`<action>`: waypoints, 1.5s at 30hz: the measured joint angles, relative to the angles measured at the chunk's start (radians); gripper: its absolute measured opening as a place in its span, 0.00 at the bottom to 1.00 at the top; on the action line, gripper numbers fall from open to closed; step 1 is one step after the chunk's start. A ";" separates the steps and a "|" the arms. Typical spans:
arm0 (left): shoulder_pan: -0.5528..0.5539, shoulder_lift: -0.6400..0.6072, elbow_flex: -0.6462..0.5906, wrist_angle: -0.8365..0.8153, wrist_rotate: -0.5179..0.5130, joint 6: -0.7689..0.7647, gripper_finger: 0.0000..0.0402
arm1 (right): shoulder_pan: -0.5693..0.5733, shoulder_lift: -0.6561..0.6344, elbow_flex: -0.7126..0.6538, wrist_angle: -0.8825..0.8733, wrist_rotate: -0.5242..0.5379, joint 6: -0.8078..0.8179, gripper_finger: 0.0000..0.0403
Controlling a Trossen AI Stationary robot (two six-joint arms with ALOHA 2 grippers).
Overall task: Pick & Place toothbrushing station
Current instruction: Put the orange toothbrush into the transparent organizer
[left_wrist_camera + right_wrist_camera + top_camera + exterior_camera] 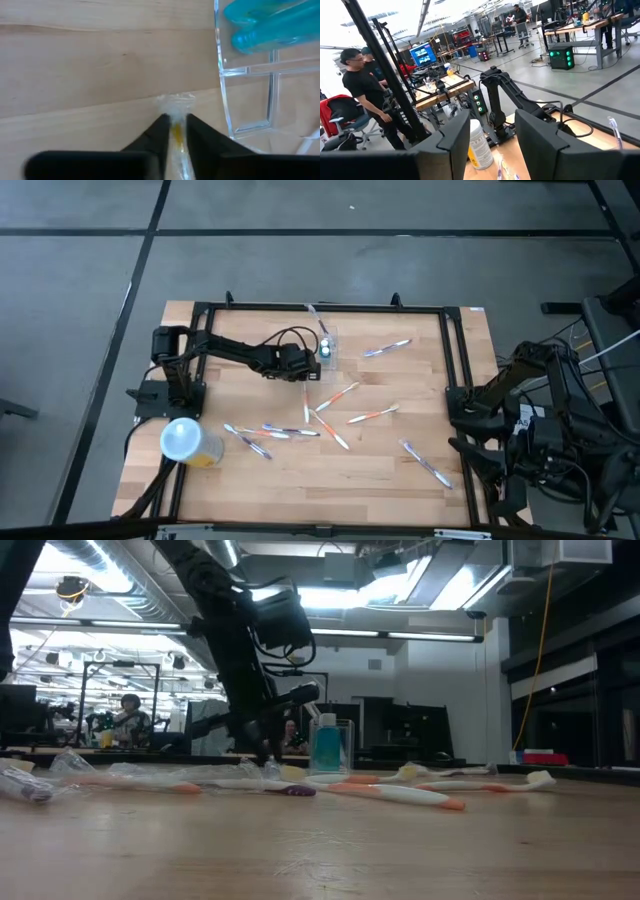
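so the left gripper [308, 369] is low on the table with its fingers [161, 131] pinched onto a wrapped toothbrush [176, 134], crinkly clear wrap poking out past the tips. the toothbrushing station [326, 346], the little clear holder, stands upright toward the back of the table just beside and ahead of that gripper, with something blue inside. the brush's long axis seems to run straight along the fingers, so i'd guess it needs lifting and tipping upright to go in. left arm is stretched out flat across the table; the right gripper [490, 145] is spread apart, parked well off at the right edge
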 joint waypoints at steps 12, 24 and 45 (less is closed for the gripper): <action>-0.029 -0.130 0.000 -0.003 -0.093 0.075 0.01 | 0.000 0.003 0.000 0.026 0.000 -0.015 0.40; -0.212 -0.432 0.000 0.182 -0.753 0.393 0.01 | -0.001 0.007 0.000 0.025 0.000 -0.030 0.40; -0.238 -0.079 0.000 1.159 -0.863 1.126 0.00 | -0.020 0.007 0.000 0.116 0.000 -0.016 0.40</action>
